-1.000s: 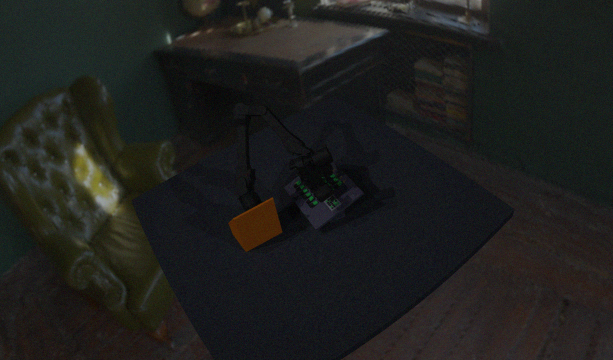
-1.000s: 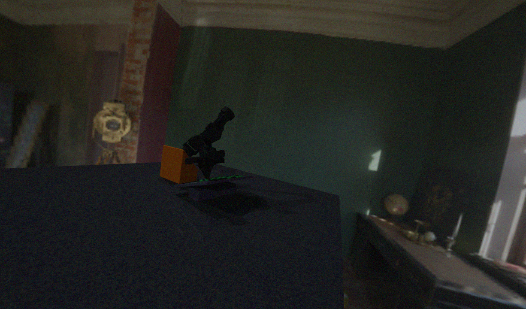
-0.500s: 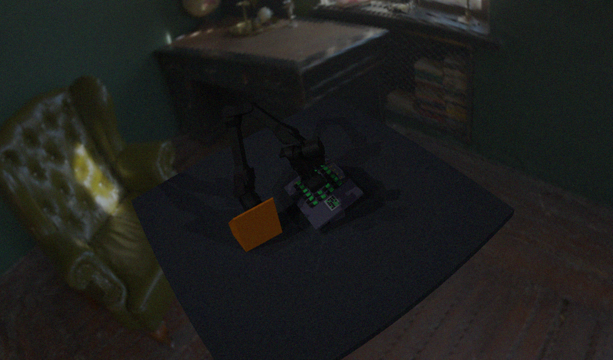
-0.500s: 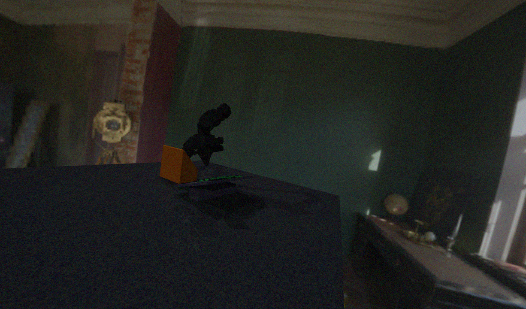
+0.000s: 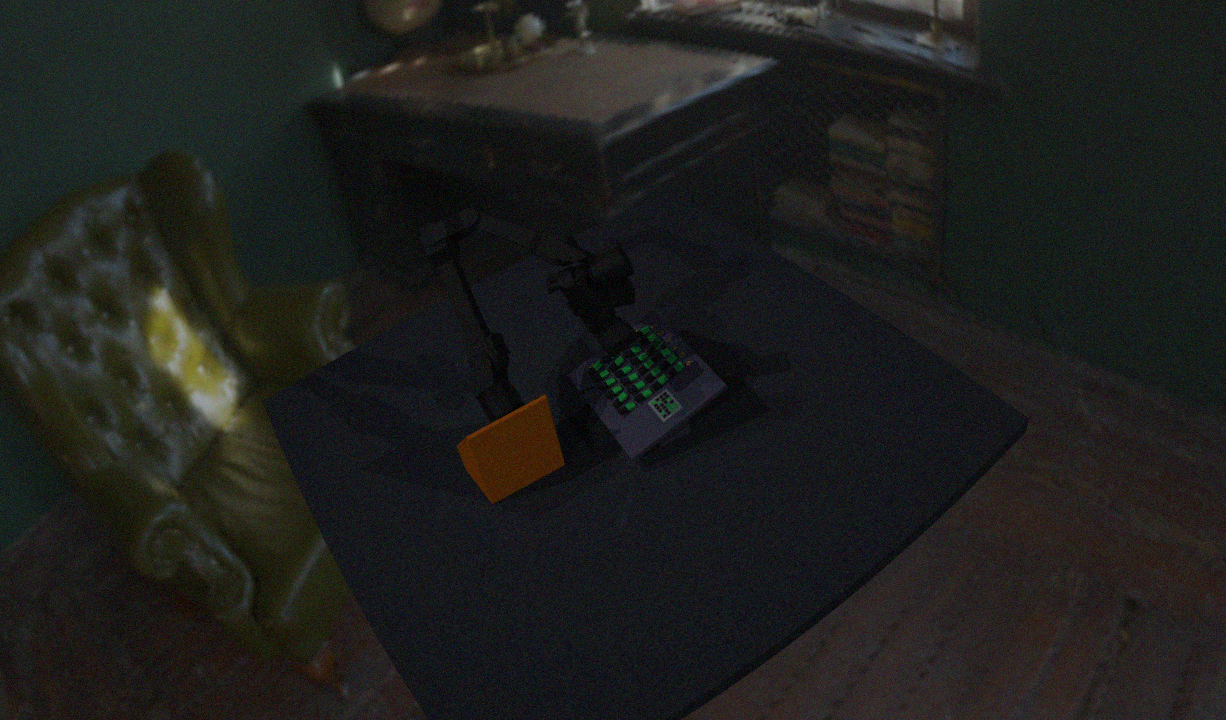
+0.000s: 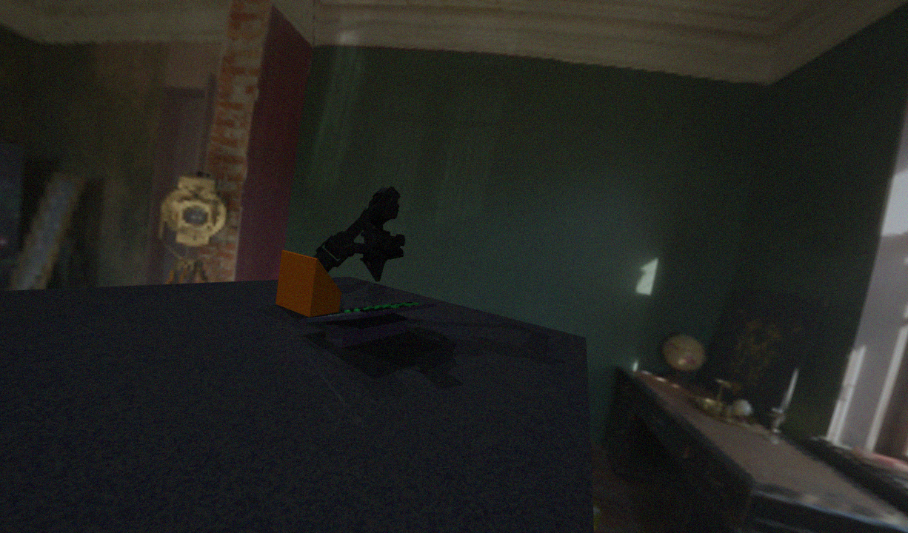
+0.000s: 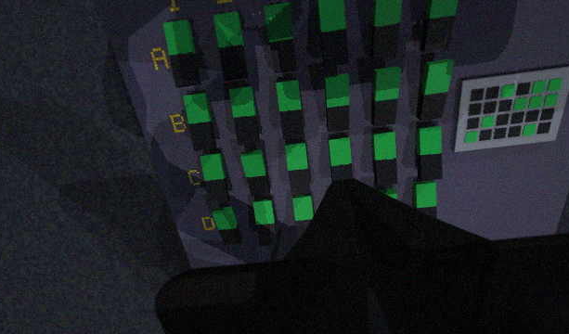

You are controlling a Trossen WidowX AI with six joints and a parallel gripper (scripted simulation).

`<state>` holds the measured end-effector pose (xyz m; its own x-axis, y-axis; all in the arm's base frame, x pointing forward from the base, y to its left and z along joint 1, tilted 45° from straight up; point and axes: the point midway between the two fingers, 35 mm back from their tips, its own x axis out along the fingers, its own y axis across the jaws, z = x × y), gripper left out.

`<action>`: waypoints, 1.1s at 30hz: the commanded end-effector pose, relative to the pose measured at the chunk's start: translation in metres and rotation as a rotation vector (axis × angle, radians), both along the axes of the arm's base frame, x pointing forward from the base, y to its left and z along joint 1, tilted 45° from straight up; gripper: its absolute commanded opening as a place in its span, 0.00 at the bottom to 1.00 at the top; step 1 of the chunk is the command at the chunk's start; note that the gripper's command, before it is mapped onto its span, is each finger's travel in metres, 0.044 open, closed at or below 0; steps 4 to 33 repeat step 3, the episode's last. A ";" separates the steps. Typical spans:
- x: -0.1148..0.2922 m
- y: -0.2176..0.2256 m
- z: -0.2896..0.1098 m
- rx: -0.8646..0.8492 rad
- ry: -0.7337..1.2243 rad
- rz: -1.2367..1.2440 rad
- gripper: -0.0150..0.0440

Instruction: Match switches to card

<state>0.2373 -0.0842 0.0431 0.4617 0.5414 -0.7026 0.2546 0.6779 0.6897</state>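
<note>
The grey switch panel (image 5: 637,435) (image 7: 497,195) (image 6: 351,317) lies on the dark table and holds a grid of green-and-dark rocker switches (image 7: 289,97) in rows lettered A to D. The small card (image 7: 459,111) (image 5: 664,404) sits to the right of the grid and shows mostly dark squares with several green ones, clustered at its far right. My gripper (image 7: 342,189) (image 5: 613,336) (image 6: 379,274) is shut and empty. It hangs above the near middle of the grid, clear of the switches. It hides part of row D in the wrist view.
An orange block (image 5: 510,447) (image 6: 304,285) stands on the table beside the arm's base, left of the panel. A green armchair (image 5: 134,358) stands off the table's left edge. A desk (image 5: 554,98) is behind.
</note>
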 end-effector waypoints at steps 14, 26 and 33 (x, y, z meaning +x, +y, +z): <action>0.000 0.004 0.002 0.009 0.003 0.001 0.25; 0.000 0.004 0.002 0.009 0.003 0.001 0.25; 0.000 0.004 0.002 0.009 0.003 0.001 0.25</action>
